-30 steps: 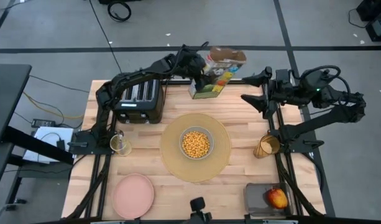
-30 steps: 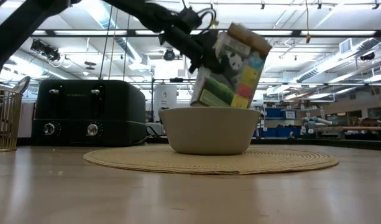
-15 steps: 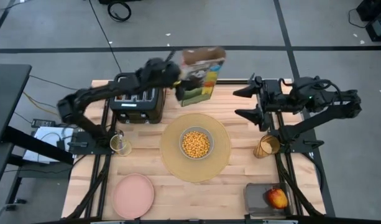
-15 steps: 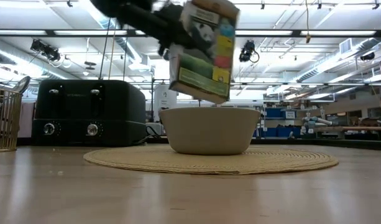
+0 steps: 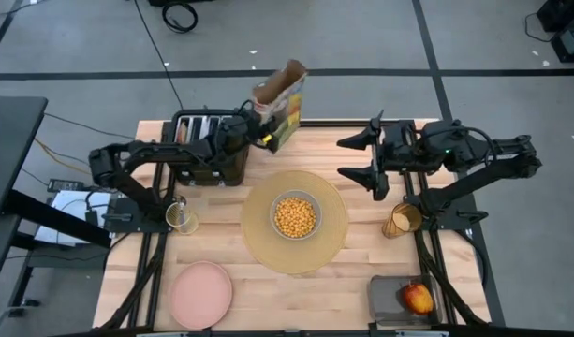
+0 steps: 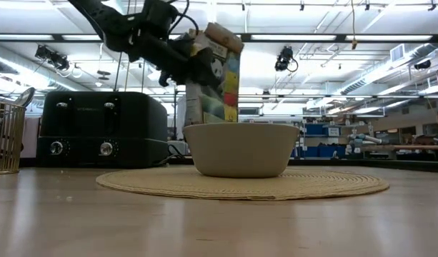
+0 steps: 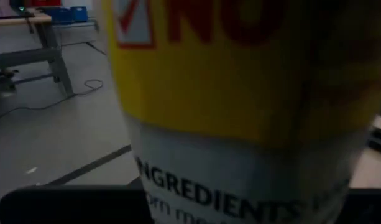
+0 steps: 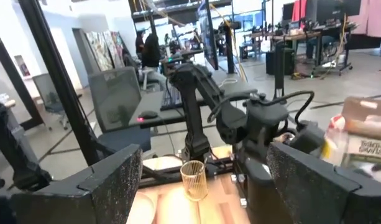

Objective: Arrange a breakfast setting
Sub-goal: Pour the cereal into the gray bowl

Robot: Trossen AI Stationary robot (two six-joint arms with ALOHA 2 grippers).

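Observation:
My left gripper point(image 5: 257, 133) is shut on a colourful cereal box point(image 5: 280, 103), upright at the table's far edge beside the black toaster point(image 5: 208, 150). The box fills the left wrist view point(image 7: 240, 93). My right gripper point(image 5: 359, 157) is open and empty above the table, right of the tan placemat point(image 5: 335, 245). The pale grey bowl point(image 5: 295, 216), full of yellow cereal, sits on the placemat's middle. The amber tumbler point(image 5: 402, 220) stands at the right. The pink plate point(image 5: 201, 293) lies near left. The red apple point(image 5: 418, 298) lies in the mesh basket. My left gripper holds the cereal box by its upper half point(image 6: 197, 64), coming level from the table's left side. The box stands upright with its open top up. The bowl hides its bottom in the low view, so I cannot tell whether it rests on the table.
A gold wire cup point(image 5: 181, 217) with a spoon point(image 6: 23, 96) sticking up out of it stands left of the placemat. The dark grey mesh basket point(image 5: 391, 301) is at the near right corner. Bare wood lies between the plate and the basket.
My left gripper has carried the cereal box from above the table's far middle toward the left, to beside the toaster, turning it from tilted to upright. My right gripper has moved toward the table's left, staying open.

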